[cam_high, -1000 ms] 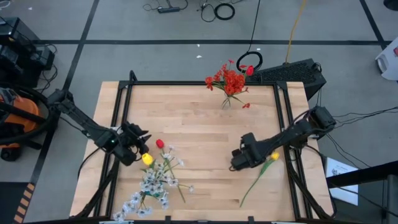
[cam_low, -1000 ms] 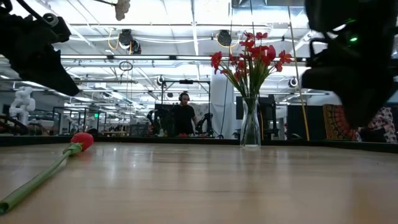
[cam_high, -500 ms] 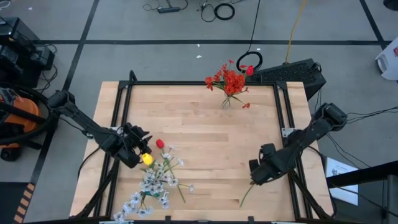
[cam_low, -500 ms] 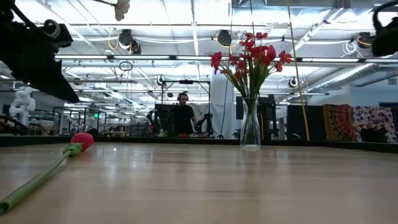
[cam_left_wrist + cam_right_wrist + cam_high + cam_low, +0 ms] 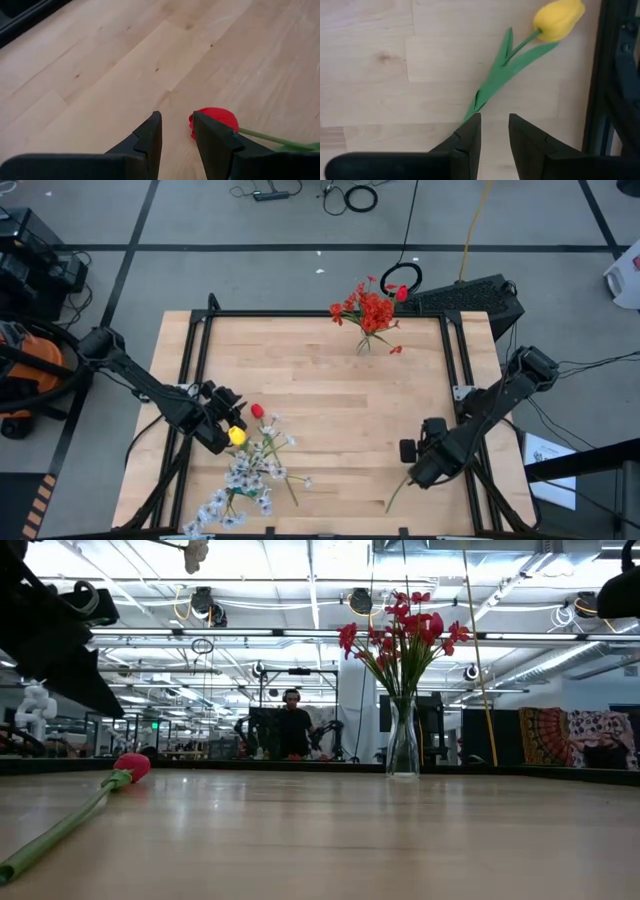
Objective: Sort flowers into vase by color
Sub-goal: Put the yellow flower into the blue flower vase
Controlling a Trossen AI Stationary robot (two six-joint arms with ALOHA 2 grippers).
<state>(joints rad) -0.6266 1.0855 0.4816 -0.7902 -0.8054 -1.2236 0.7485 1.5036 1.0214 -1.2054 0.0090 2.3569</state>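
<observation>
At twelve o'clock stood one vase of red flowers — at seven, one red tulip, one yellow, white sprays; both grippers slightly parted, empty — the right hid another tulip.

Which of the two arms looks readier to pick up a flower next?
Probably the right. Its hand hangs open directly over the yellow tulip's stem. The left hand, also open, sits just beside the red tulip.
</observation>
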